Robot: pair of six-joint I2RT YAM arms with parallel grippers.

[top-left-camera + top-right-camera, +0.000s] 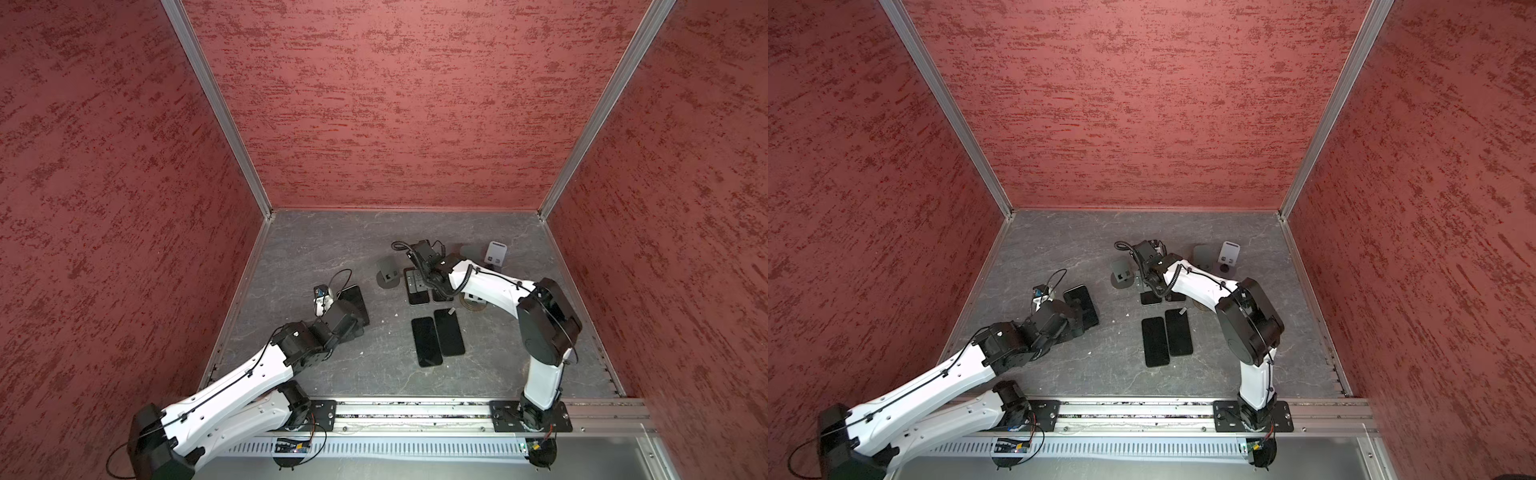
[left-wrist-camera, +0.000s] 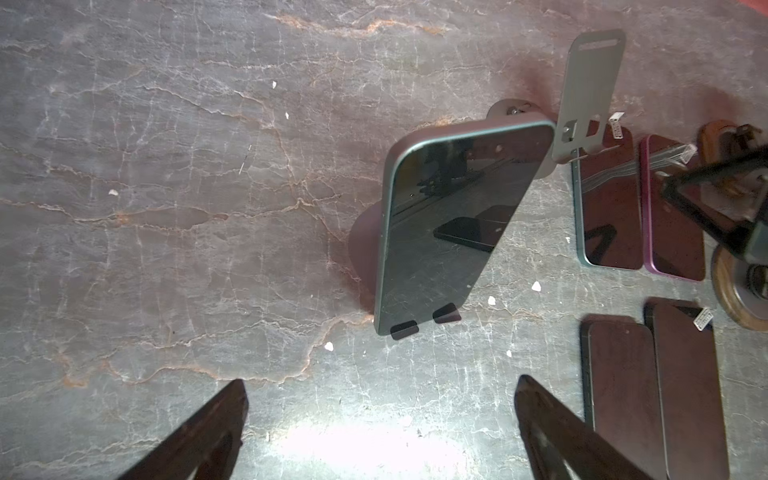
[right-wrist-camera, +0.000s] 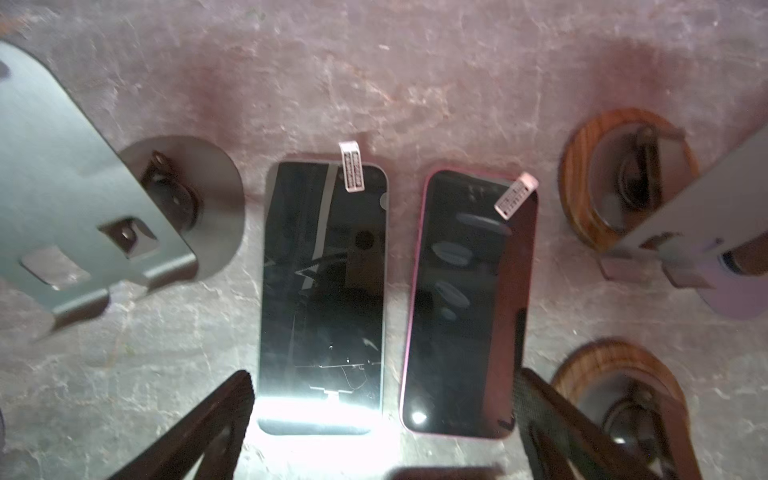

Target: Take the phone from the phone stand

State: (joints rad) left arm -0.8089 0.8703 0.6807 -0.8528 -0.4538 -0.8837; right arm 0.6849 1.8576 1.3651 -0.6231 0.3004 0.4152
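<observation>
My left pincer [image 2: 380, 379] is spread wide and empty; the phone [image 2: 453, 224] leans on its phone stand [image 2: 365, 245] at frame centre. My right pincer [image 3: 385, 372] is wide and empty too.

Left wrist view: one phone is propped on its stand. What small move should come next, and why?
Probably ease the open left tool forward until it straddles the phone: it leans on the stand, ungrasped, with the tool short of it.
</observation>
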